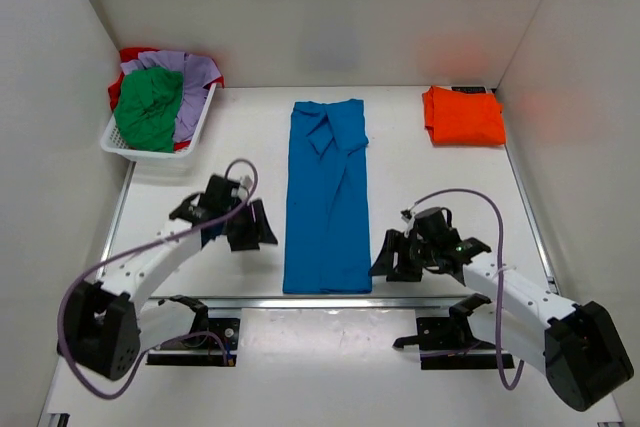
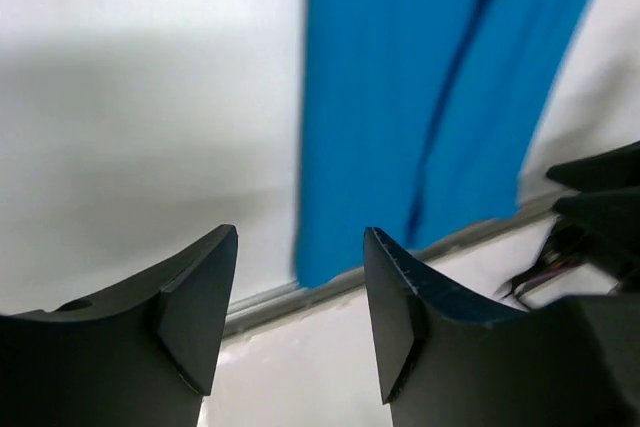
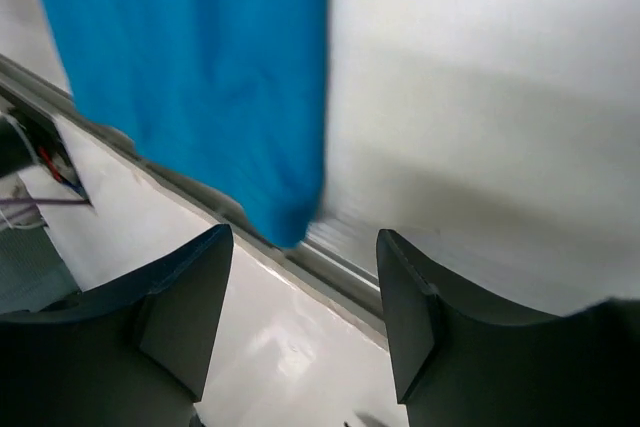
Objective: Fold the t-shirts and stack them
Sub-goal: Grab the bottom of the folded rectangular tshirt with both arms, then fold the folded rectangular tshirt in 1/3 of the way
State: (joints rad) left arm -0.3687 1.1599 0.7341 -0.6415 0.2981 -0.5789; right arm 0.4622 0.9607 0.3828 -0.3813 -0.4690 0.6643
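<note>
A bright blue t-shirt (image 1: 328, 197) lies flat in the middle of the table, folded lengthwise into a long strip. Its near end shows in the left wrist view (image 2: 430, 97) and in the right wrist view (image 3: 200, 67). My left gripper (image 1: 262, 227) is open just left of the strip's near part, with nothing between its fingers (image 2: 300, 317). My right gripper (image 1: 385, 255) is open just right of the strip's near corner, also holding nothing (image 3: 305, 317). An orange t-shirt (image 1: 462, 115) lies folded at the back right. Green (image 1: 148, 107), lavender (image 1: 190, 82) and red (image 1: 132, 57) t-shirts are heaped in the basket.
A white slatted plastic basket (image 1: 128, 147) stands at the back left by the left wall. White walls close in the table on three sides. A metal rail (image 1: 320, 299) runs along the near edge, with the arm bases on its near side.
</note>
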